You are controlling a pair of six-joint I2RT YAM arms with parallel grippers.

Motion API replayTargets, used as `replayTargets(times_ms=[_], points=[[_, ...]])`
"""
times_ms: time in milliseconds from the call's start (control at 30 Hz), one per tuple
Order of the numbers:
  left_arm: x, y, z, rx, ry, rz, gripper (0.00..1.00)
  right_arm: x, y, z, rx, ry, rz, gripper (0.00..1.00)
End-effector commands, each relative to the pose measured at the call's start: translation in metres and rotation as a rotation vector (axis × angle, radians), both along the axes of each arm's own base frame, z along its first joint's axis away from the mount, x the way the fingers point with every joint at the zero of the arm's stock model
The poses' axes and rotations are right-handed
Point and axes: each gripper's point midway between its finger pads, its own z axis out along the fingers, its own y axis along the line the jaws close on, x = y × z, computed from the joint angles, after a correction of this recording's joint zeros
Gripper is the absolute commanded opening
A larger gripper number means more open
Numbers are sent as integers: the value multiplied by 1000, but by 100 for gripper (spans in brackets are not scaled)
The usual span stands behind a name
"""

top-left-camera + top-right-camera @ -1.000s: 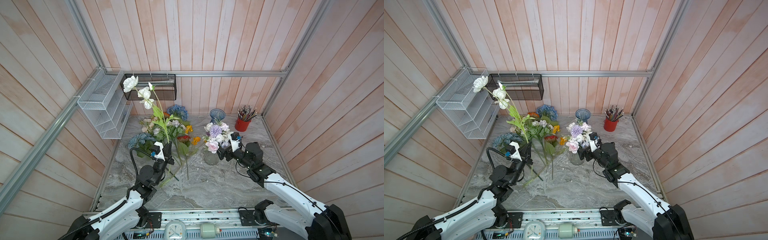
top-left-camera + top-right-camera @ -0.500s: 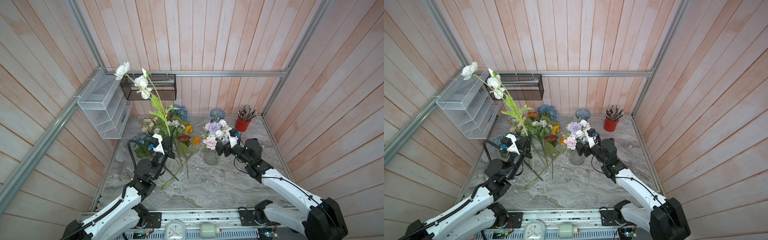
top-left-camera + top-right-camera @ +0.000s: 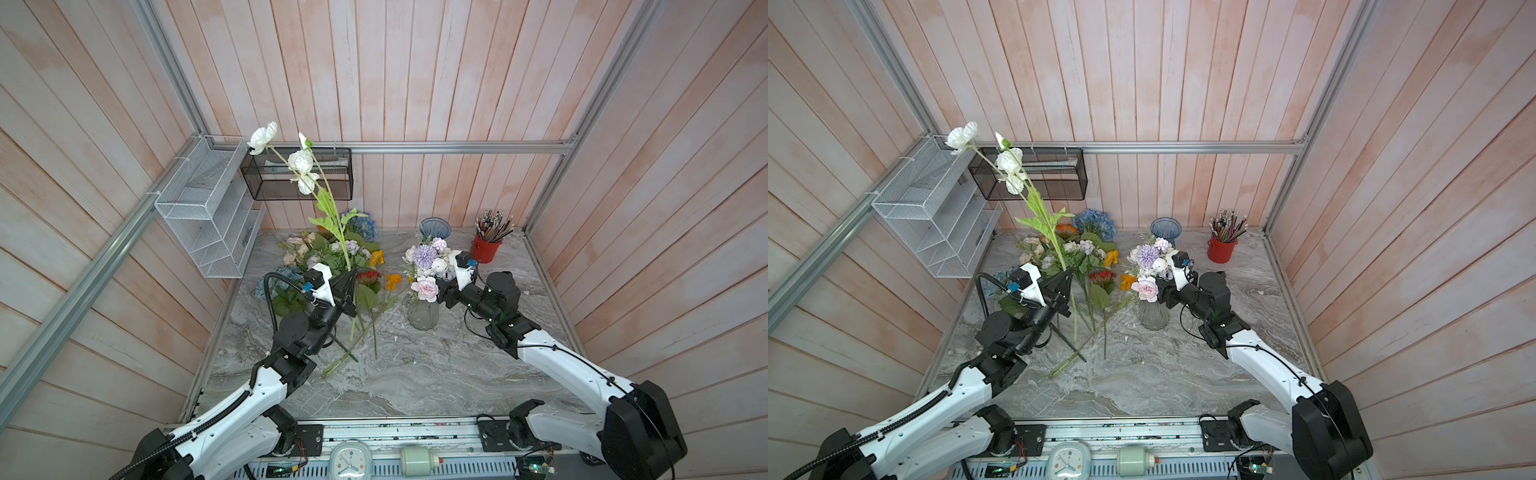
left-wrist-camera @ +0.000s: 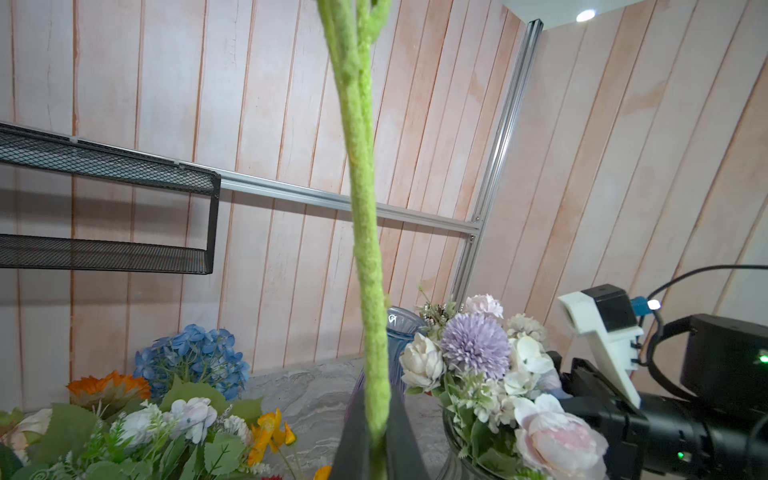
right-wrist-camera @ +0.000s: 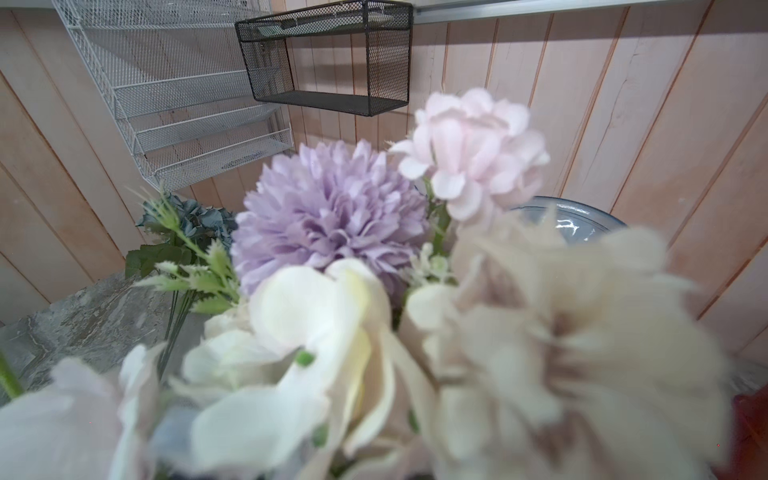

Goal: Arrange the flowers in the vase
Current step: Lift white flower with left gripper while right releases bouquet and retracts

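Note:
My left gripper (image 3: 348,277) (image 3: 1065,277) is shut on the fuzzy green stem (image 4: 365,249) of a tall white-flowered sprig (image 3: 301,161) (image 3: 1010,161) and holds it upright above the table. In the left wrist view the stem stands pinched between the dark fingers (image 4: 399,432). A clear glass vase (image 3: 422,316) (image 3: 1153,316) carries a bouquet with a lilac pompom (image 3: 424,254) (image 5: 328,216) and a pink rose (image 3: 427,288). My right gripper (image 3: 444,291) (image 3: 1163,293) is pushed into this bouquet at the vase's right; blooms hide its jaws. More flowers (image 3: 332,257) lie heaped at the back left.
A blue glass vase (image 3: 434,228) and a red pot of pencils (image 3: 484,249) stand at the back right. A white wire rack (image 3: 208,208) and a black mesh shelf (image 3: 297,176) hang on the walls behind the raised sprig. Loose stems (image 3: 353,345) cross the marble table.
My left gripper has carried the white sprig higher, its blooms now up against the black shelf. The right gripper has edged further into the bouquet.

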Motion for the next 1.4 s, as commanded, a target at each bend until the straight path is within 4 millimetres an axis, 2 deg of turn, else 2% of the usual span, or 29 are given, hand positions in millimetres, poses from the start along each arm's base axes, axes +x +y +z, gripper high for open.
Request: replayTargets(times_ms=[0, 100, 333, 633, 767, 800, 933, 1133, 1200, 1367], points=[[-12, -6, 41, -86, -101, -67, 0, 0, 2, 30, 69, -62, 10, 61], [-14, -11, 54, -104, -138, -97, 0, -1, 1, 40, 92, -86, 7, 55], [-15, -25, 82, -159, -211, -169, 0, -3, -6, 60, 125, -133, -13, 52], [-15, -43, 121, -270, -309, -269, 0, -1, -14, 68, 172, -152, -39, 48], [-14, -57, 126, -289, -318, -311, 0, -1, -16, 71, 189, -156, -37, 45], [-14, -60, 127, -291, -320, -318, 0, -1, -16, 72, 190, -158, -39, 46], [-16, -68, 128, -286, -324, -327, 0, -3, -16, 67, 182, -127, -31, 64], [-9, -68, 118, -262, -280, -295, 0, -22, -29, 75, 169, -128, -54, 84], [-7, -67, 111, -253, -261, -281, 0, -29, -35, 72, 159, -110, -67, 96], [-4, -63, 98, -235, -230, -244, 0, -47, -43, 48, 185, -20, -72, 98]])
